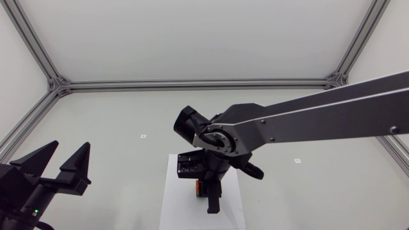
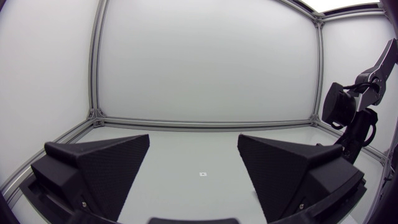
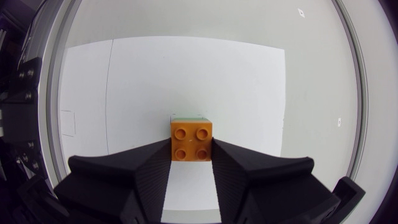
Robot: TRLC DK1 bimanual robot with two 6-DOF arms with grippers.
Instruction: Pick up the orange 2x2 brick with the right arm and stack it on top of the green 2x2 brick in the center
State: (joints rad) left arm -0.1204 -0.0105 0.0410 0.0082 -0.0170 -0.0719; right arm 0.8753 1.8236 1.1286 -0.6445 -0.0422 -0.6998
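In the right wrist view the orange 2x2 brick sits studs-up between my right gripper's fingers, which press on it from both sides. A thin green edge of the green brick shows just past the orange one, apparently beneath it. Both lie over the white sheet. From the head view, my right arm comes in from the right and its gripper points down at the sheet, with a bit of the orange brick showing. My left gripper rests open at the front left, holding nothing.
The left wrist view looks across the grey table between its own wide-apart fingers, with my right arm at the far side. Small white markers lie on the table. Aluminium frame rails border it.
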